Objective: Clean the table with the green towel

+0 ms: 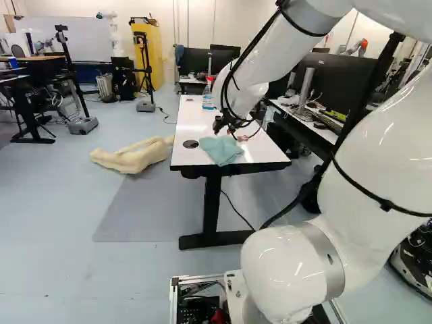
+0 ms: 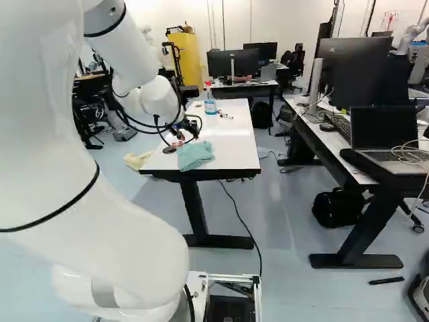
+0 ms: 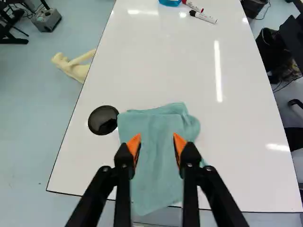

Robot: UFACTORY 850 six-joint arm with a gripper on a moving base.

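**user1:** Hovering over the white table (image 3: 236, 165), the gripper (image 2: 188, 139) has its fingers spread apart, yeah?

**user2:** Yep, orange pads (image 3: 134, 144) well apart. The green towel (image 3: 158, 165) lies bunched on the table, ahead of the gripper and showing between its fingers.

**user1:** And the black disc (image 3: 102, 120)?

**user2:** Just beside the towel. Spray bottle (image 2: 210, 102) and markers (image 3: 203, 17) sit farther ahead of the gripper.

You're in a robotics lab: your white arm (image 1: 378, 148) stands among a tripod (image 1: 144, 57) at eleven o'clock and a whiteboard (image 1: 74, 37) at ten in the left base view, with desk monitors (image 2: 228, 63) at twelve and a laptop (image 2: 383, 127) at three in the right.
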